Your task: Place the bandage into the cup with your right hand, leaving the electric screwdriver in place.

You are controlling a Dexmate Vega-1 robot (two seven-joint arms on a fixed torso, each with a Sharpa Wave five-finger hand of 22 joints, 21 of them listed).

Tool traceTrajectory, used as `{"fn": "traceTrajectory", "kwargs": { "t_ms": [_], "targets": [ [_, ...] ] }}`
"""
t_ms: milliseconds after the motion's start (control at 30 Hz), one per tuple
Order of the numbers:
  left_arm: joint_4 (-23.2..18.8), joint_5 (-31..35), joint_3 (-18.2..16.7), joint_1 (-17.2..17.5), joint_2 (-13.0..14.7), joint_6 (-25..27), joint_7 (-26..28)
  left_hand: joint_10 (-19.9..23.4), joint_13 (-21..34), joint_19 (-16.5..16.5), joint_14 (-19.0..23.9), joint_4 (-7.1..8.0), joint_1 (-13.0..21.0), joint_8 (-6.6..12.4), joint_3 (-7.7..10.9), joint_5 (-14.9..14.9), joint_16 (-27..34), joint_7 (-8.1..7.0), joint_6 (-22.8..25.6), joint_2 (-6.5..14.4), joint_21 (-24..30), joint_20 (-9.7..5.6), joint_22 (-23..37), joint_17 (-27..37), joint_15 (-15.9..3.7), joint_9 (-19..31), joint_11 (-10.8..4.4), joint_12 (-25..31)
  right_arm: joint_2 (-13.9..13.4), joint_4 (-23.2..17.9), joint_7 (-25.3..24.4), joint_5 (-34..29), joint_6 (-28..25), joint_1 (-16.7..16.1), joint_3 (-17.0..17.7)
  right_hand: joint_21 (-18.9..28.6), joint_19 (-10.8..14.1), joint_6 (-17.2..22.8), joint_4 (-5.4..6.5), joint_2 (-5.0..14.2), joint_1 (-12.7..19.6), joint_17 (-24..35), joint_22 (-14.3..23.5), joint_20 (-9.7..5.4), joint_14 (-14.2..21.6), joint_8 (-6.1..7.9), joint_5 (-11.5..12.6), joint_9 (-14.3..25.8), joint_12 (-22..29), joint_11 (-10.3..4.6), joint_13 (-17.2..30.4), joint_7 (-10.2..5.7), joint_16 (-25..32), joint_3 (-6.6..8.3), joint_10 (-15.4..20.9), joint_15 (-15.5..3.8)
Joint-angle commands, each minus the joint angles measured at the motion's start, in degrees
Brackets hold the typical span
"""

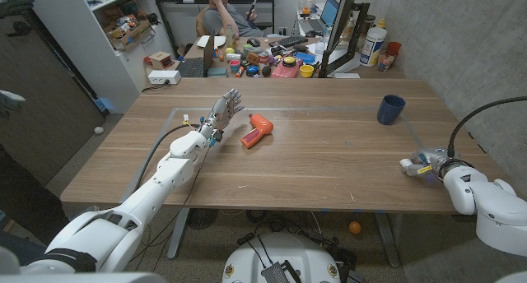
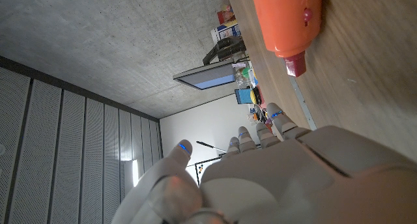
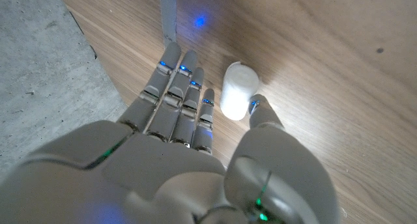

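Right robot hand at the bandage, cup far off on the tabletop.

Head view: the right robot hand sits at the tabletop's right edge; the blue cup stands well apart, the orange screwdriver beside the spread left robot hand.
Left wrist view: fingers extended, holding nothing.
Right wrist view: fingers spread, the white bandage roll between them and the thumb, unpinched.

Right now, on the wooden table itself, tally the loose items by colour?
Orange: 1, the electric screwdriver
Dark blue: 1, the cup
White: 1, the bandage roll, by the right hand
Total: 3
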Motion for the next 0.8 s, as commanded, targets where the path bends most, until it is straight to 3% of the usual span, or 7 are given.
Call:
{"fn": "traceTrajectory", "kwargs": {
  "t_ms": [33,100,167,300,800],
  "targets": [
    [-0.41,-0.01,-0.11,0.34,0.13,0.1,0.17,0.05,0.32,0.35,-0.34,0.2,-0.2,-0.18,-0.01,0.3,0.01,0.47,-0.16,5.3,-0.11,-4.57,0.12,0.23,-2.05,0.31,0.03,0.12,-1.21,-0.4,-5.69,1.91,-3.69,3.58,-5.29,6.39,4.23,6.62,-0.62,3.34,8.73,4.65,3.32,-6.62,11.03,0.86,-0.08,0.47,2.2,-0.66,1.7,-0.4,7.14,1.38,8.18,-6.24],
    [-0.47,-0.05,-0.17,0.43,0.18,0.12,0.23,-0.01,0.32,0.32,-0.36,0.2,-0.21,-0.2,-0.02,0.3,0.0,0.48,-0.2,5.3,-0.15,-4.57,0.12,0.23,-2.02,0.31,0.1,0.09,-1.2,-0.54,-6.32,1.33,-4.6,4.48,-6.66,9.01,4.7,8.27,-0.65,3.53,11.99,6.74,5.14,-8.34,12.89,0.85,-0.52,0.82,3.23,-0.6,2.57,-0.79,9.32,1.12,10.96,-6.32],
    [-0.5,-0.09,-0.22,0.5,0.22,0.13,0.29,-0.03,0.32,0.33,-0.37,0.2,-0.21,-0.2,-0.02,0.3,0.0,0.43,-0.21,5.3,-0.18,-4.54,0.12,0.23,-2.06,0.31,0.03,0.09,-1.15,-0.67,-6.97,1.03,-5.26,5.15,-7.66,11.64,4.63,9.48,-0.73,4.05,15.58,8.9,7.14,-8.58,14.25,0.73,-0.88,1.21,4.02,-1.08,3.53,-0.89,11.34,1.03,12.65,-6.31],
    [-0.49,-0.16,-0.28,0.56,0.3,0.06,0.19,-0.02,0.32,0.33,-0.34,0.21,-0.22,-0.2,-0.03,0.3,0.01,0.44,-0.21,5.3,-0.21,-4.51,0.12,0.23,-2.02,0.31,0.06,0.1,-1.21,-0.94,-7.67,0.61,-6.52,6.42,-9.38,13.44,3.71,9.73,-0.78,4.29,18.64,10.12,8.61,-8.59,13.54,0.44,-1.15,1.54,3.7,-1.86,4.21,-1.31,11.78,1.24,11.74,-6.29],
    [0.54,-0.42,-0.47,0.2,0.02,-0.56,-0.43,0.05,0.32,0.44,-0.33,0.22,-0.26,-0.18,-0.08,0.29,0.02,0.49,-0.16,5.31,-0.36,-4.5,0.13,0.23,-2.01,0.31,0.05,0.13,-2.98,-2.6,-11.83,3.48,-8.99,6.24,-8.84,13.87,2.82,9.72,0.15,4.8,19.9,10.83,7.69,-8.42,12.41,0.09,-1.52,1.78,3.6,-1.98,4.78,-1.68,11.52,0.96,11.59,-6.19]
  ]
}}
